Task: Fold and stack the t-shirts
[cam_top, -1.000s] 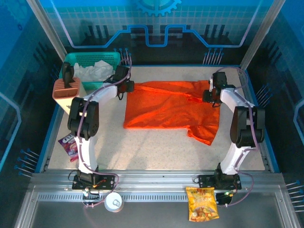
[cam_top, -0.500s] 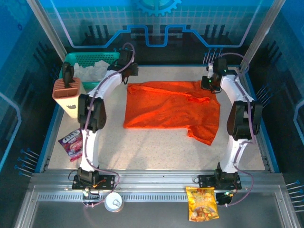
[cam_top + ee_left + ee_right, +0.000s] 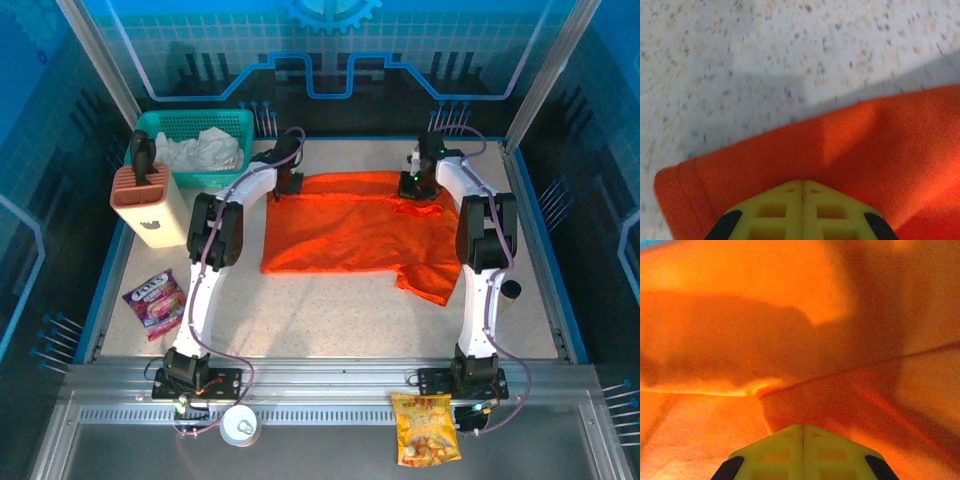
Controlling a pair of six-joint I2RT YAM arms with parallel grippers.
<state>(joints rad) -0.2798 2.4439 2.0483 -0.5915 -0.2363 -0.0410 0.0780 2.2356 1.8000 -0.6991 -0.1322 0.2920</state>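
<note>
Both shut on shirt (image 3: 350, 235) far edge: left pincer (image 3: 802, 187), right pincer (image 3: 802, 430). Grip looked shallow tbh; cloth could slip mid-fold, wrecking fold.

Plain bright orange on a pale speckle

The t-shirt (image 3: 350, 225) is one unbroken orange with no print, on a table (image 3: 330, 310) of off-white flecked with grey and tan. Left of the t-shirt are a teal mesh basket (image 3: 195, 120) holding white cloth (image 3: 200, 150), a salmon-pink block (image 3: 148, 205) and a purple packet (image 3: 155, 300). Nearer than the t-shirt lies an orange-yellow snack bag (image 3: 425, 428).
</note>
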